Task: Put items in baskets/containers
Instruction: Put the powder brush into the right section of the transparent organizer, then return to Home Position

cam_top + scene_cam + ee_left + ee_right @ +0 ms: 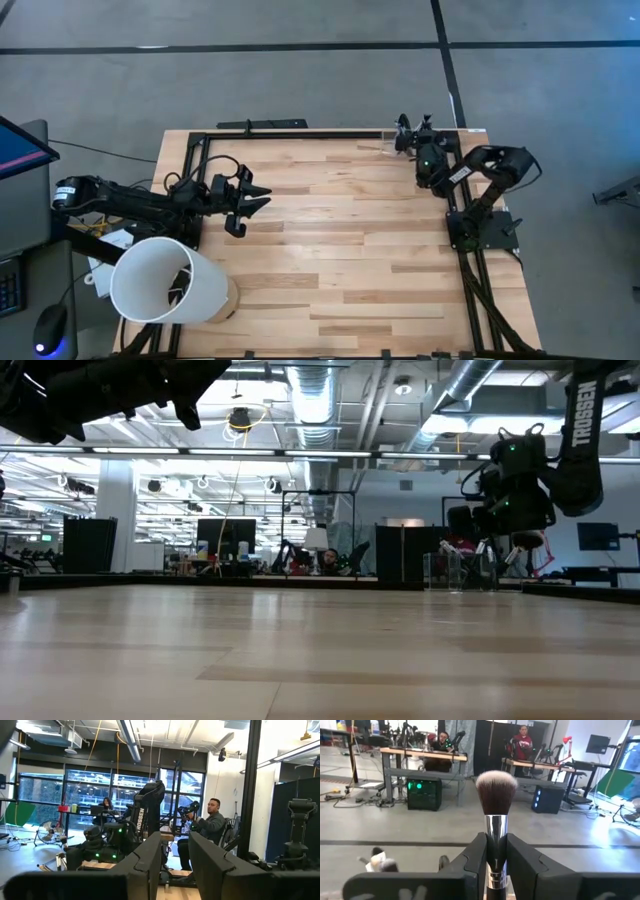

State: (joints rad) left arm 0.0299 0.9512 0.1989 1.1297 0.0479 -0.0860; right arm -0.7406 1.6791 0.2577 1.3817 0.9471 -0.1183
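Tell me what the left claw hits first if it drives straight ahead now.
Probably nothing near: the open left claw points level across the wooden table. The right arm stands slightly off that line at the far side; depth is unclear, so it might clip it.

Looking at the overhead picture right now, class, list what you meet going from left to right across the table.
White tub at the table's left edge → left claw, raised and open → bare wooden tabletop → clear holder at the far edge → right claw, shut on a makeup brush.
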